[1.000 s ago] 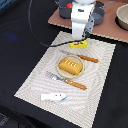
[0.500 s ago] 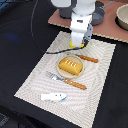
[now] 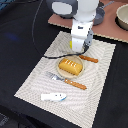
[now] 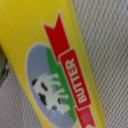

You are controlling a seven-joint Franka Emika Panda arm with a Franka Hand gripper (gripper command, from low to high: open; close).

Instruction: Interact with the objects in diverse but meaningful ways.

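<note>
I have the arm low over the butter box, which lies on the striped mat beyond the bread. I can't tell how the jaws stand. Next, I judge, comes a grasp.

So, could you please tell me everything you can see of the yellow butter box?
The butter box fills the wrist view: a glossy yellow box lying diagonally on the woven striped placemat. Its label has a red ribbon reading BUTTER in white, beside a grey-blue oval with green and a black-and-white cow. In the exterior view the arm hides it. No fingers show, and it is not gripped.
</note>
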